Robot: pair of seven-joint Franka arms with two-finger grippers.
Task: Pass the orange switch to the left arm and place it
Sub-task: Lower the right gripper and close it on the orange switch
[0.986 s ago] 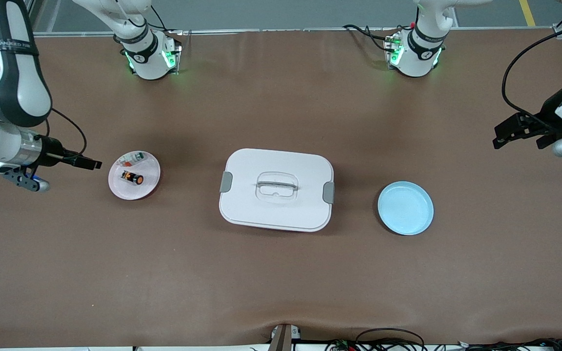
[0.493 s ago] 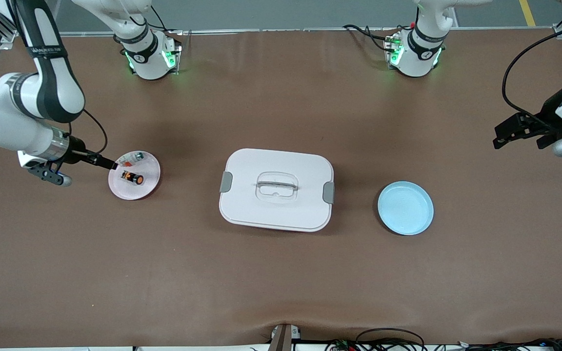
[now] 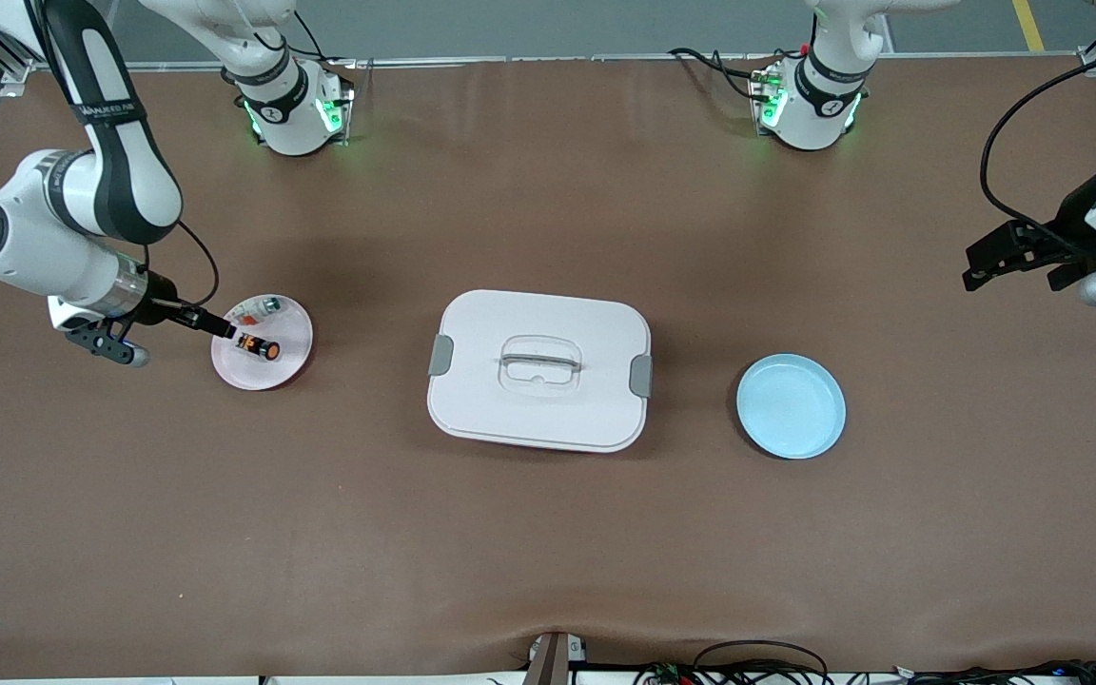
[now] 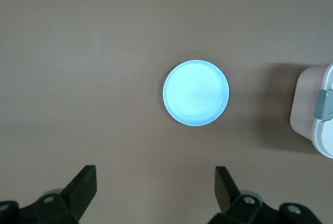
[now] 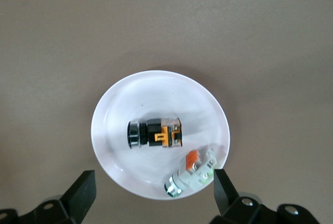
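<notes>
Front view: right gripper, fingers spread, is now brought over the pink plate beside orange switch; left gripper is kept open, unmoved.

My right arm carries a black band with white lettering along its upper link, but the letters are too small for me to make out. A small white mark shows on the black ring of each arm base, also unreadable. Nothing else I see bears any text.
</notes>
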